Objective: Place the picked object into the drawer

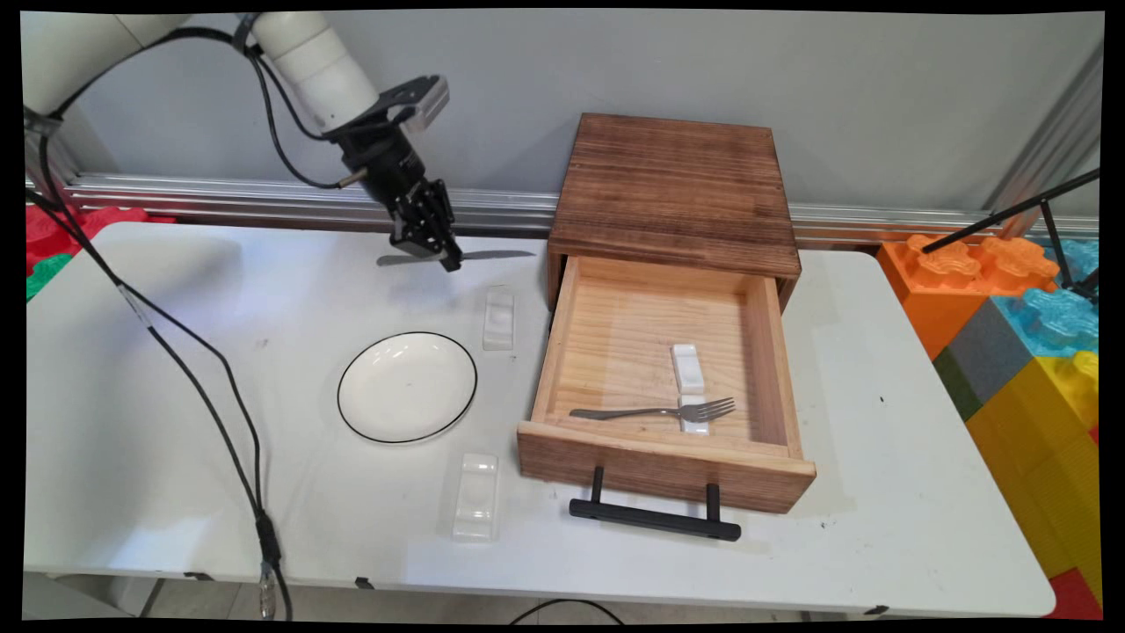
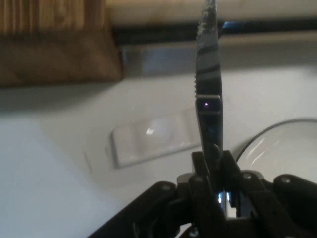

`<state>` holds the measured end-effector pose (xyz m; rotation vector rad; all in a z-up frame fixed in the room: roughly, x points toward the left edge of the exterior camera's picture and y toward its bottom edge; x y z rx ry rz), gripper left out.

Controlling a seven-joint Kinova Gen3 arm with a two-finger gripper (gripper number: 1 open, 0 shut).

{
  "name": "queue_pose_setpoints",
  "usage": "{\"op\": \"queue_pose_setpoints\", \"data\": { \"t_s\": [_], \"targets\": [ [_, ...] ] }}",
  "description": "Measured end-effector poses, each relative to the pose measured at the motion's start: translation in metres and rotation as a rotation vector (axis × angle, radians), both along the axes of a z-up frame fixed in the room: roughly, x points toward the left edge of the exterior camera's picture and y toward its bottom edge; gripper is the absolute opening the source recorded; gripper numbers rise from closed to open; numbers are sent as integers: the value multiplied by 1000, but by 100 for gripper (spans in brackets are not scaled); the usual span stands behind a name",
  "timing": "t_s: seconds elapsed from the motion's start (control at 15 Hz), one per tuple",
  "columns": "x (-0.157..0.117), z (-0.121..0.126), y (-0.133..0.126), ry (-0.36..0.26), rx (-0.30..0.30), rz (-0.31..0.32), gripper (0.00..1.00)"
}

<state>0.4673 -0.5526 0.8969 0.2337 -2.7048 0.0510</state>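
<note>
Main view, left to right: we see the gripper (image 1: 437, 252) in the upper left of the frame, clamped on a knife (image 1: 492, 256) held level above the table (image 1: 176, 422). Below sit a plate (image 1: 407, 386) and two white rests (image 1: 498, 320); at centre right an open drawer (image 1: 665, 466) holds a fork (image 1: 655, 411) propped on a rest, likely to keep its tines raised.

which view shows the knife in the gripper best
The main view: the whole knife shows there, held level above the table by the gripper, beyond the plate. The hand view shows only its serrated blade rising from between the fingers, the handle hidden.
</note>
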Motion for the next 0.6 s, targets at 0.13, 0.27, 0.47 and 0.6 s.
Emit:
{"op": "queue_pose_setpoints", "data": {
  "t_s": [0.13,0.27,0.47,0.6],
  "targets": [
    [-18,13,7,11,-5,-4,0],
    [-38,22,12,19,-13,-2,0],
    [-75,32,22,28,-19,8,0],
    [-98,35,27,29,-24,14,0]
  ]
}}
